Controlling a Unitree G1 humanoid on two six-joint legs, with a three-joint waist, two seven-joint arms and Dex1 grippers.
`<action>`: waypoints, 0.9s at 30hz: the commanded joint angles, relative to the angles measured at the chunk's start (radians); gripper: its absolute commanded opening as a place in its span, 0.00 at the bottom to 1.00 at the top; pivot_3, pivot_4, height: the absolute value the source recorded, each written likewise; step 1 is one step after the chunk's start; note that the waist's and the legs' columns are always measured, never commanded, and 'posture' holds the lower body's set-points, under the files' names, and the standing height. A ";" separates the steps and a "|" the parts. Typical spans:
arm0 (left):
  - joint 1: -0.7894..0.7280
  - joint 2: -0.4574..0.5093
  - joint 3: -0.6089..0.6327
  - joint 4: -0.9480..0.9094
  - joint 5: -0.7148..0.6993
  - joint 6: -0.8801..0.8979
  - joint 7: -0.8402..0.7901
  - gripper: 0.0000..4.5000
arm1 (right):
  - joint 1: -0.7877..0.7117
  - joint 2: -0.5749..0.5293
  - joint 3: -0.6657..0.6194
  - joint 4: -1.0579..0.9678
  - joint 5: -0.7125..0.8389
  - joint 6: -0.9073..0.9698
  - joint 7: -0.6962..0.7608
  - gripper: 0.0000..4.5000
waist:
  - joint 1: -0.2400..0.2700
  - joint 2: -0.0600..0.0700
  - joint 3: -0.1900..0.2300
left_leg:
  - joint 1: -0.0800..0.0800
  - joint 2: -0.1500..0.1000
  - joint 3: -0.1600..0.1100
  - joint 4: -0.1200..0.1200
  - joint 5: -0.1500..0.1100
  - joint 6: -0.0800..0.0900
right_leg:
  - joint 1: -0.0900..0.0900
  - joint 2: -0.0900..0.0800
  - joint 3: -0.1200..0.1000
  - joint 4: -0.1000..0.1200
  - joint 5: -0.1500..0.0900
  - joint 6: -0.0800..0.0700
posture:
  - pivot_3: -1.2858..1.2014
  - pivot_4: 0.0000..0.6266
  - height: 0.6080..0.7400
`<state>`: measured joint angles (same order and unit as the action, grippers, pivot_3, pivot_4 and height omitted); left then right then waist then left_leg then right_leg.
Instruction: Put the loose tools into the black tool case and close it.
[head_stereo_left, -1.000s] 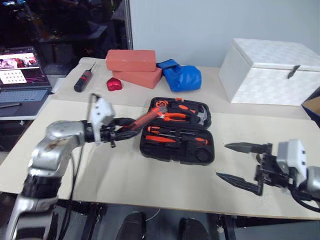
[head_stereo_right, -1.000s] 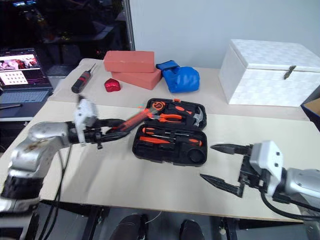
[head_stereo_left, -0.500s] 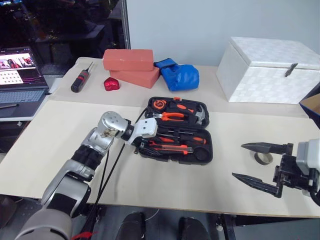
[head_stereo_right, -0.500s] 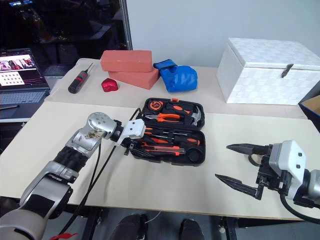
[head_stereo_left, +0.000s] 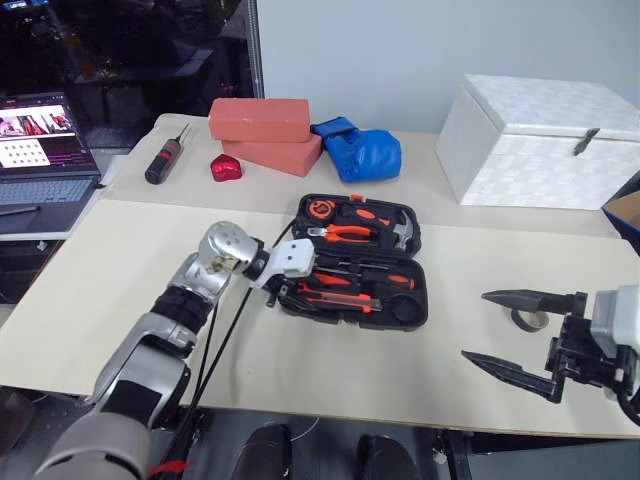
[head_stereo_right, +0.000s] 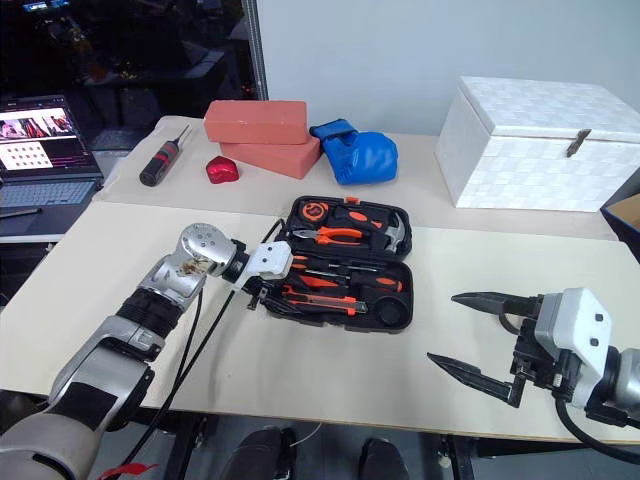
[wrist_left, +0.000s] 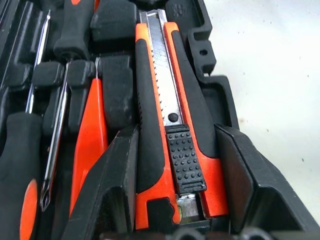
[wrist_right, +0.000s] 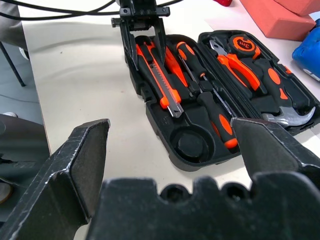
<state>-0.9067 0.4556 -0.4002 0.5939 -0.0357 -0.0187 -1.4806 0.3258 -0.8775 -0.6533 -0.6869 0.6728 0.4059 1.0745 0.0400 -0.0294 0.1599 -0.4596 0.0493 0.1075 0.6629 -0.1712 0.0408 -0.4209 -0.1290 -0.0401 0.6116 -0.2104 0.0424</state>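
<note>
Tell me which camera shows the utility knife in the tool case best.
The left wrist view: the utility knife lies along its slot between the left gripper's fingers, slider and blade plain. The right wrist view shows it whole but smaller in the black tool case. The eye views give only a small orange strip.

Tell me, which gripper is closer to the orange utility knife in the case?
Left. The left gripper straddles the utility knife in the black tool case; the right gripper hangs open beyond the case's side.
</note>
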 joint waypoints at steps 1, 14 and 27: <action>-0.019 -0.017 -0.012 0.014 0.021 -0.006 -0.021 0.40 | -0.002 -0.002 -0.027 -0.023 0.011 -0.005 -0.015 1.00 | 0.000 0.000 0.000 | 0.000 0.000 0.000 0.000 0.000 0.000 | 0.000 0.000 0.000 0.000 0.000 0.000 | 0.52 0.24 1.00; 0.003 -0.009 0.194 -0.142 -0.196 0.262 0.011 0.80 | 0.001 0.012 -0.017 -0.025 0.010 -0.014 -0.032 1.00 | -0.004 0.000 0.000 | 0.000 0.000 -0.002 0.000 0.000 0.000 | 0.000 0.000 0.000 0.002 0.000 0.001 | 0.52 0.24 1.00; 0.285 0.003 0.025 -0.399 -0.019 0.449 0.284 0.01 | 0.007 -0.019 0.023 -0.026 -0.021 0.039 -0.068 1.00 | 0.000 0.001 -0.002 | 0.002 0.000 -0.004 0.003 0.000 0.000 | 0.002 0.001 0.000 0.003 -0.002 0.004 | 0.52 0.24 1.00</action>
<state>-0.6510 0.4405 -0.3223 0.1880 -0.1208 0.4105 -1.2283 0.3263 -0.8852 -0.6220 -0.6982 0.6611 0.4271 1.0191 0.0398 -0.0281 0.1583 -0.4559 0.0493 0.1039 0.6655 -0.1711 0.0409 -0.4176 -0.1284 -0.0400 0.6142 -0.2127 0.0462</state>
